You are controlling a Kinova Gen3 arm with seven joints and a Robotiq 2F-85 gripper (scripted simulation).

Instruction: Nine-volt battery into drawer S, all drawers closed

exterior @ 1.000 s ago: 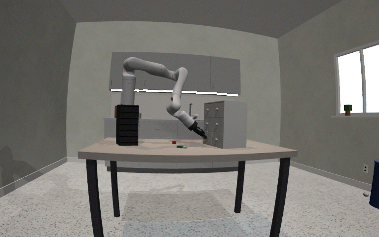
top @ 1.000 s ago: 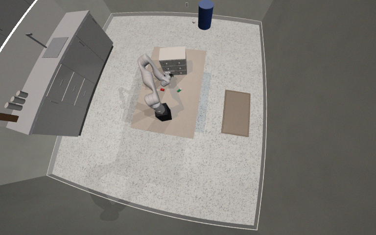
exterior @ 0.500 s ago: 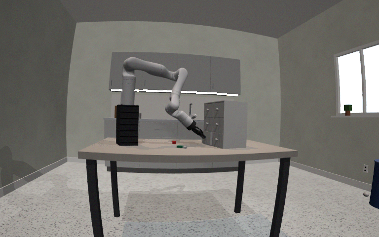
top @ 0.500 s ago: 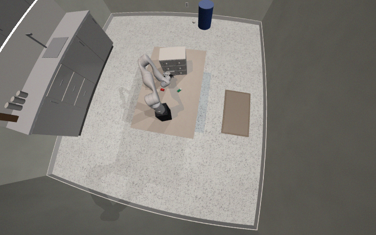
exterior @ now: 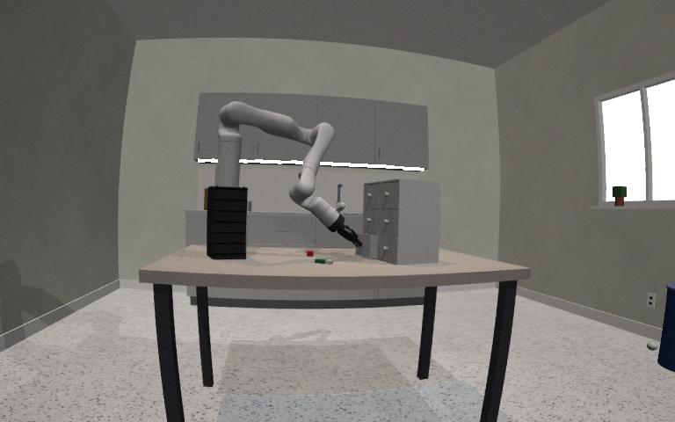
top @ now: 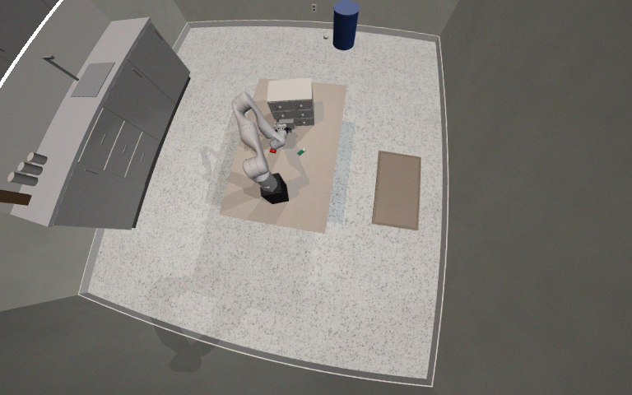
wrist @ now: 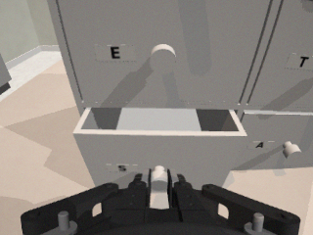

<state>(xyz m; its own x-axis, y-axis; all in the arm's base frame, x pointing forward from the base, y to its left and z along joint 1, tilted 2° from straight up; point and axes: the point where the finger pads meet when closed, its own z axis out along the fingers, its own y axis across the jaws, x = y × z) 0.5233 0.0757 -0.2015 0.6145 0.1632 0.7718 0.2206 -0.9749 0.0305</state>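
The small grey chest (top: 290, 102) stands at the far end of the table, also in the side view (exterior: 400, 221). In the wrist view its bottom-left drawer (wrist: 159, 132) is pulled partly out and its inside looks empty. A small label (wrist: 119, 167) on its front reads S. The drawers above read E (wrist: 115, 53) and T (wrist: 301, 62). My gripper (wrist: 158, 178) (exterior: 357, 243) is shut on the white knob of the open drawer, and shows at the chest's foot. A small red thing (top: 272, 150) and a green-and-white thing (top: 301, 151) lie on the table. I cannot tell which is the battery.
The arm's black base (exterior: 227, 221) stands at the table's other end. The bottom-right drawer's knob (wrist: 291, 149) is just right of the open drawer. A blue barrel (top: 346, 24) and a brown mat (top: 397, 189) are on the floor, away from the table.
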